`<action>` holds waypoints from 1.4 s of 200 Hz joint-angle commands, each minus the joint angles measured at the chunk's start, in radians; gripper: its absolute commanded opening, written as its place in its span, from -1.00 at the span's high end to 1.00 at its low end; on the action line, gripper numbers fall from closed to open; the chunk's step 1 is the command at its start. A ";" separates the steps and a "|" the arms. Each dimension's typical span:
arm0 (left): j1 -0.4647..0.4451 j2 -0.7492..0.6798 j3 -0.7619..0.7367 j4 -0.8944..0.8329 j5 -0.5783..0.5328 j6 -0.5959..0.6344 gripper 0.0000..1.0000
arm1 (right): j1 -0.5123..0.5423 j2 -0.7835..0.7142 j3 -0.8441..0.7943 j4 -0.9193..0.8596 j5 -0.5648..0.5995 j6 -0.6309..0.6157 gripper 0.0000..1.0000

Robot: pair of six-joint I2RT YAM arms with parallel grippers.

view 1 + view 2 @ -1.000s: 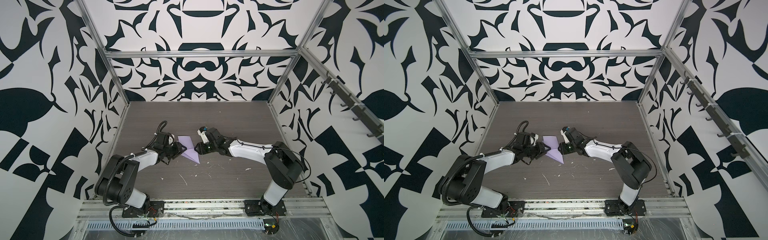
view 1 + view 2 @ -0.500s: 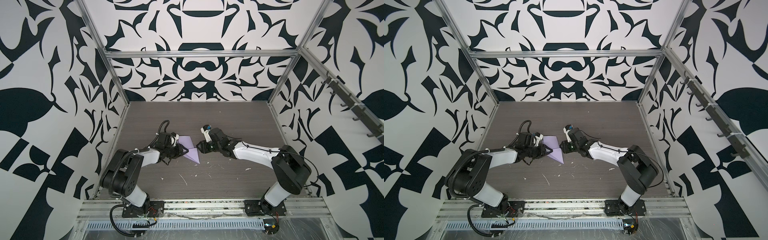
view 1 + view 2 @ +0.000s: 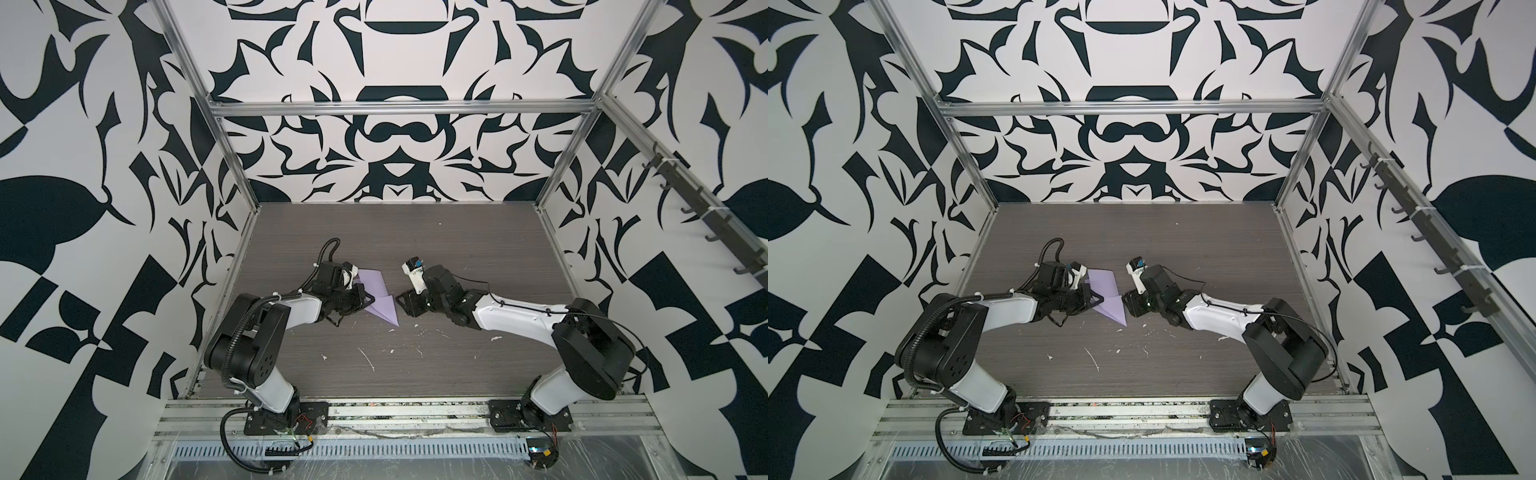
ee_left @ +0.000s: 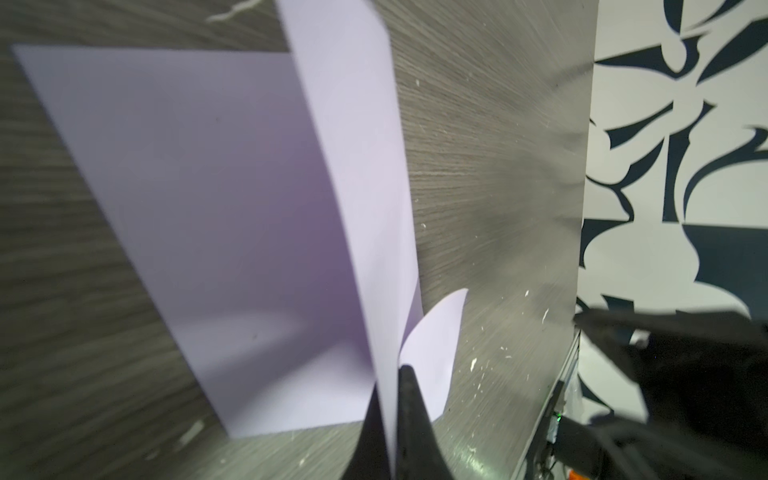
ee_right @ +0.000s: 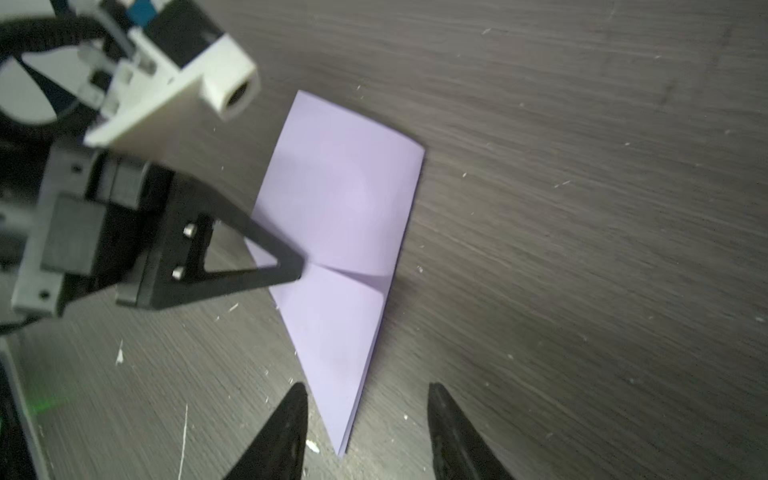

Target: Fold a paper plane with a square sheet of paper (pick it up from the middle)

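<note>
The lilac square sheet of paper (image 3: 380,300) (image 3: 1109,296) lies left of the table's middle, folded into a long wedge with one sharp nose toward the front, a rough paper plane shape. One flap (image 4: 353,166) stands up from the flat part (image 4: 208,199). My left gripper (image 3: 367,300) (image 3: 1096,302) (image 4: 392,384) is shut on that flap's edge, at the sheet's left side (image 5: 300,266). My right gripper (image 3: 401,300) (image 3: 1128,304) (image 5: 368,395) is open just right of the sheet, low over the table. The nose (image 5: 341,449) lies lower than its fingertips without touching them.
Small white flecks (image 3: 368,359) (image 3: 1092,358) litter the dark wood-grain table in front of the sheet. Patterned walls with aluminium posts (image 3: 235,166) close the left, right and back. The arm bases sit on a rail (image 3: 399,413) at the front edge.
My left gripper's jaws have closed onto the paper's raised flap. My right gripper's jaws have spread a little wider while staying beside the sheet.
</note>
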State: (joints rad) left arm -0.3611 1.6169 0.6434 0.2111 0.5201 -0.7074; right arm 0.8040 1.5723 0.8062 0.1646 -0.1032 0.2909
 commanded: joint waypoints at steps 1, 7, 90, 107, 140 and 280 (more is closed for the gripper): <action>-0.002 -0.009 0.018 -0.013 -0.034 -0.094 0.93 | 0.073 -0.001 -0.024 0.122 0.092 -0.209 0.00; -0.002 -0.009 0.019 -0.023 -0.043 -0.112 0.92 | 0.086 0.011 -0.030 0.147 0.094 -0.238 0.04; -0.031 -0.005 0.110 -0.220 -0.069 -0.178 0.96 | 0.173 0.234 -0.096 0.578 0.277 -0.441 0.26; -0.033 -0.009 0.121 -0.241 -0.069 -0.187 0.96 | 0.177 0.267 -0.109 0.647 0.287 -0.452 0.30; -0.033 -0.010 0.138 -0.264 -0.069 -0.199 0.96 | 0.181 0.308 -0.117 0.697 0.332 -0.467 0.40; -0.009 -0.025 0.156 -0.302 -0.084 -0.231 0.30 | 0.192 0.350 -0.180 0.802 0.306 -0.482 0.75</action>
State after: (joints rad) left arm -0.3798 1.6169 0.7872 -0.0658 0.4488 -0.9279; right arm 0.9909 1.9308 0.6380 0.9054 0.2134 -0.2050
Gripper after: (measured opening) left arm 0.322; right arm 0.124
